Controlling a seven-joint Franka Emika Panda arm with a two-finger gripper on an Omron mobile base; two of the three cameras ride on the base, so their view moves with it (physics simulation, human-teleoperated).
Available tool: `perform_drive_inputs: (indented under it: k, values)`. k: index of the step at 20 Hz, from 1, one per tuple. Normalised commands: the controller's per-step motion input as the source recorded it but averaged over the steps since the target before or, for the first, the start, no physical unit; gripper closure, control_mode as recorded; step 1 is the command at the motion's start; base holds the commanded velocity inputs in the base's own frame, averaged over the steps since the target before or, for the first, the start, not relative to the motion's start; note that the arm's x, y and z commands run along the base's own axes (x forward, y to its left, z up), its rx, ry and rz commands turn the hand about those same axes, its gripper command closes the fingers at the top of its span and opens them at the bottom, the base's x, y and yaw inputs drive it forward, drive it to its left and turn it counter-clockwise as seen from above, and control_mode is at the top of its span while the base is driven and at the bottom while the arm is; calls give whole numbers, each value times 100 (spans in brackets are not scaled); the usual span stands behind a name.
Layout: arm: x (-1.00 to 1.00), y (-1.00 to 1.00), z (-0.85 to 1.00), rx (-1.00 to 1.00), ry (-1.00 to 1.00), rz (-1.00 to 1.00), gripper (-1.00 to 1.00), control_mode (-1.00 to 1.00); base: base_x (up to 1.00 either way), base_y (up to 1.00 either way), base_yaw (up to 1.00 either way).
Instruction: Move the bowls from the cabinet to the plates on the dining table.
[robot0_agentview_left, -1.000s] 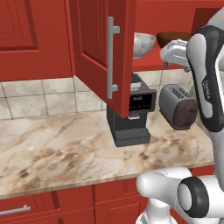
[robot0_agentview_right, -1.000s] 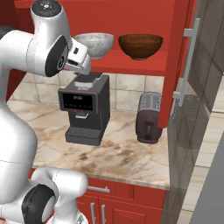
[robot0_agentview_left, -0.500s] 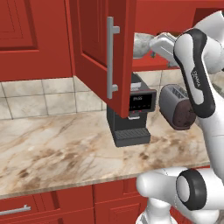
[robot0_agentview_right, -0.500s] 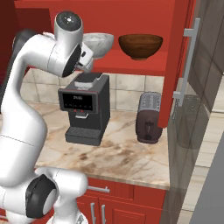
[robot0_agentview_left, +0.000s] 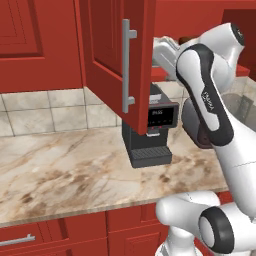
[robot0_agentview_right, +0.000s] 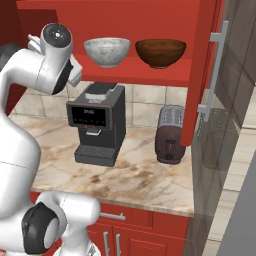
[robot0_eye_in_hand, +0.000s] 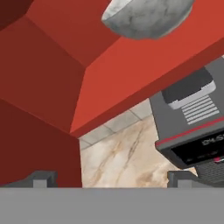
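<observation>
Beige-brown veined marble counter (robot0_agentview_right: 135, 172) runs under the tall red cabinet (robot0_agentview_right: 150, 20), whose doors stand open; on its red shelf (robot0_agentview_right: 145, 75) sit the two bowls, the grey-white marbled bowl (robot0_agentview_right: 107, 51) on the left and the dark glossy brown bowl (robot0_agentview_right: 160, 52) just beside it on the right, apart from each other. The gripper (robot0_eye_in_hand: 111, 178) hangs to the left of the marbled bowl, above the shelf edge, its two dark fingertips spread wide and holding nothing. From here the main risk, as I judge it, is the approach: the hand sits above the shelf lip, so a straight move toward the bowl could tip the bowl back into the cabinet. The open red door with its long silver bar handle (robot0_agentview_left: 128, 65) hangs close to the arm's left, and the black coffee machine (robot0_agentview_right: 96, 124) stands directly beneath the bowl, narrowing the space for the elbow. A dark toaster (robot0_agentview_right: 169, 134) stands further right on the counter, clear of the path.
</observation>
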Motion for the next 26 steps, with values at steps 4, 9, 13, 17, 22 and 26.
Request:
perform_drive_inputs:
  k: [4,9,13,17,22,26]
  values:
    - [0,29,2,23,-2,0,-100,-100,0,0,0]
    - [0,9,1,28,-1,0,-100,-100,0,0,0]
    - [-7,6,0,30,-2,0,-100,-100,0,0,0]
    - [-13,22,0,26,0,2,-100,-100,0,0,0]
    - [1,19,3,10,0,17,-100,-100,0,0,0]
    - [19,4,0,1,0,18,-100,-100,0,0,0]
